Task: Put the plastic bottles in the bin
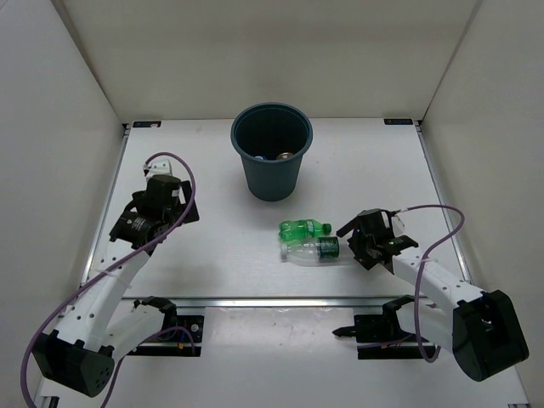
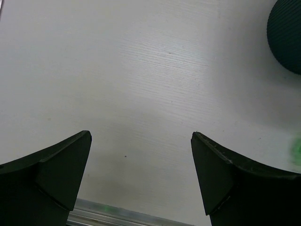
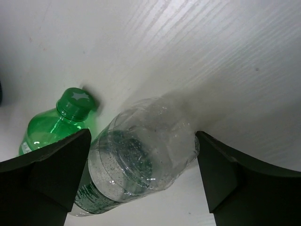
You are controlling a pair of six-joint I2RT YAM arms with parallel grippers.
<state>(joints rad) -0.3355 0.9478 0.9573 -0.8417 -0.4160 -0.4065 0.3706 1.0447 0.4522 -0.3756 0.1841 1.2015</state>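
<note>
Right wrist shows right hand (image 3: pixel 142 135) open around clear bottle (image 3: pixel 136 162)

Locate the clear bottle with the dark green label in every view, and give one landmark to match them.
Top external: clear bottle lies right of centre, just left of the right gripper.
Left wrist: not in it.
Right wrist: clear bottle fills bottom centre, between the fingers.
Landmark: green bottle beside it; right wrist shows that green bottle at left.
</note>
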